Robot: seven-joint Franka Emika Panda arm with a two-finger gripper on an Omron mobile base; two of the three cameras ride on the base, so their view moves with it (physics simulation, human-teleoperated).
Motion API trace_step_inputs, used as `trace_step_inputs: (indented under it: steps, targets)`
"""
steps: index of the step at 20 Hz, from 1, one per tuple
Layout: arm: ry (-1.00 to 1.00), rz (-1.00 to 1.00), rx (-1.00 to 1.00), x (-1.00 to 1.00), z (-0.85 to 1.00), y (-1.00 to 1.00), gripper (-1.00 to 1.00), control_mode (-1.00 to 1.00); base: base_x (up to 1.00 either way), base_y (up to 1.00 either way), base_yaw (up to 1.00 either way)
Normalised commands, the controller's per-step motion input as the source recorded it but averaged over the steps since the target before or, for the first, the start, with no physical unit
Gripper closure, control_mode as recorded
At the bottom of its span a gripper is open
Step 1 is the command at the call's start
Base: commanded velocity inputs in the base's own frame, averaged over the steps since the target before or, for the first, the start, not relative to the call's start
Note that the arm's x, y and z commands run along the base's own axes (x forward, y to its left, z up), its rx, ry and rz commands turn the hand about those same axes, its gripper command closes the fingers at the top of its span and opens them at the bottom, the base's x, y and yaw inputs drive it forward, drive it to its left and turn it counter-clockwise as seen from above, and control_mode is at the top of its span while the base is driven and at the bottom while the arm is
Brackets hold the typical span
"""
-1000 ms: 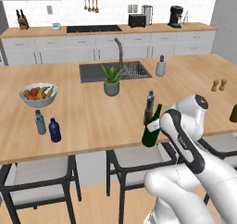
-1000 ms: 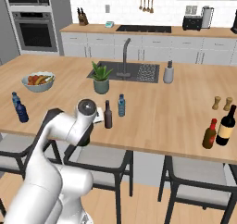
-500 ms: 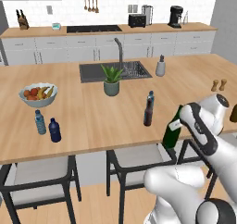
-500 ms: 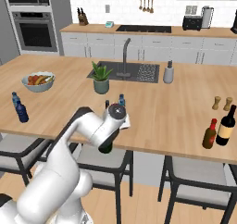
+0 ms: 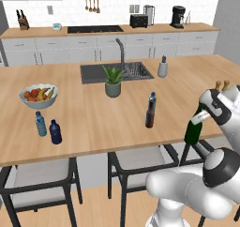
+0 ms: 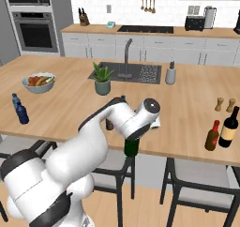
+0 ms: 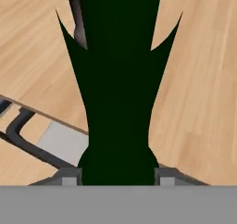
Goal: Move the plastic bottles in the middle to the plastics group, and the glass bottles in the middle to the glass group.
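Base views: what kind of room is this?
A rendered home kitchen with an island: a sink set in the wooden counter, a wall oven at the back, stools tucked under the island edge.

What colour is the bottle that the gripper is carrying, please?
Dark green: the wine bottle in the gripper shows its colour best in the left base view.

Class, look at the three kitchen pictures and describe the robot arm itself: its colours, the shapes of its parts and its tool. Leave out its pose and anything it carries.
The arm is glossy white, built of rounded, tube-like segments, with dark grey to black joints and round end caps. Its tool has two small grey finger tips with squared ends. No cables can be made out.
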Motion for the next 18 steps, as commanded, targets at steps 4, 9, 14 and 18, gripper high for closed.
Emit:
trace_step_inputs:
  steps: [4, 9, 14, 18]
  targets:
    - [0.06, -0.01, 0.00, 0.10, 0.08, -1.00, 1.00, -1.00, 0.00, 0.00, 0.00]
    - [0.00, -0.02, 0.00, 0.01, -0.03, -0.78, 1.00, -1.00, 0.00, 0.00, 0.00]
    - [-0.01, 0.00, -0.04, 0.04, -0.09, -0.46, 1.00, -1.00, 0.00, 0.00, 0.00]
    - [-0.06, -0.01, -0.04, 0.11, 0.00, -0.29, 1.00, -1.00, 0.00, 0.00, 0.00]
